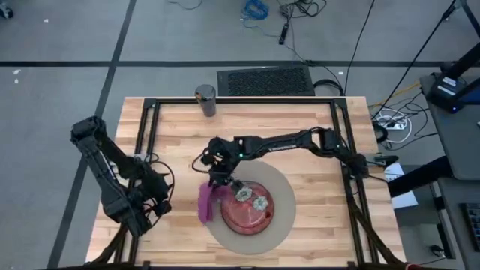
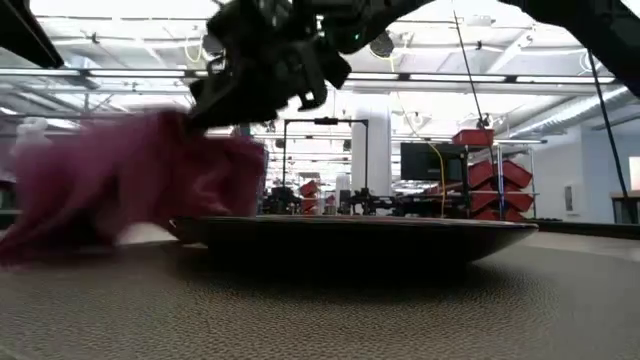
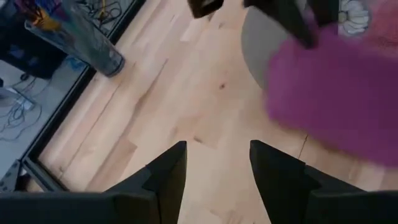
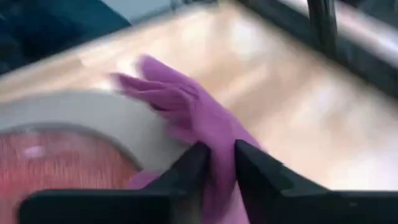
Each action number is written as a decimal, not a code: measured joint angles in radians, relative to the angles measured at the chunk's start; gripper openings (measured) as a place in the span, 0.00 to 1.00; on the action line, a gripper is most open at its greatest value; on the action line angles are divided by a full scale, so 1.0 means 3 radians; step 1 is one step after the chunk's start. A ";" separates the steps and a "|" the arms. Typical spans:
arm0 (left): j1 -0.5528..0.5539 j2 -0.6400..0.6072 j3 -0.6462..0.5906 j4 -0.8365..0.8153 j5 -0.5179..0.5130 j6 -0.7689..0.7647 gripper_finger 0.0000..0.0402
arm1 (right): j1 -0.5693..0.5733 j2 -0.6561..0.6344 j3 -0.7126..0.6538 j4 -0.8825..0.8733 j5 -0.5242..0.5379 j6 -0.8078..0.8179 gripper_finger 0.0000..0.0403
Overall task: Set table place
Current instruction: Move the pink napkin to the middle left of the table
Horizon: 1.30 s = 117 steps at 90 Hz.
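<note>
A purple cloth napkin (image 1: pixel 206 201) hangs at the left rim of a red plate (image 1: pixel 247 208), which sits on a round beige mat (image 1: pixel 281 187) on the pale-wood table (image 1: pixel 180 135). My right gripper (image 1: pixel 223 182) is above the plate's left rim, shut on the napkin (image 4: pixel 186 112). My left gripper (image 3: pixel 214 165) stands open over bare wood at the table's left near side, with nothing between its fingers. In the low view the napkin (image 2: pixel 130 185) hangs to the left of the plate (image 2: pixel 370 232). My right gripper pinches a bunched fold of the napkin (image 4: pixel 219 158) between its two fingers, coming from above. The cloth trails slack away from the fingers, and its lower end (image 2: pixel 60 225) rests at the mat's left edge beside the plate.
A grey metal cup (image 1: pixel 205 99) stands at the table's far edge. The plate carries two small flower decorations (image 1: pixel 253 198). A black rail frame (image 1: pixel 146 127) rings the tabletop. Bare wood lies left of the mat and at the far right.
</note>
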 joint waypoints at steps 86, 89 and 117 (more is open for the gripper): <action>0.0373 0.0000 -0.0193 0.1325 -0.0452 0.1128 0.40 | -0.0097 0.0000 0.0168 -0.0122 0.0338 -0.0147 0.03; 0.0407 0.0000 -0.0259 0.1495 -0.0452 0.1229 0.40 | -0.0112 0.0000 0.0199 -0.0110 0.0316 -0.0124 0.03; 0.0550 0.0001 -0.0491 0.2036 -0.0532 0.1507 0.40 | -0.0266 -0.0001 0.0430 -0.0518 -0.0074 0.0038 0.01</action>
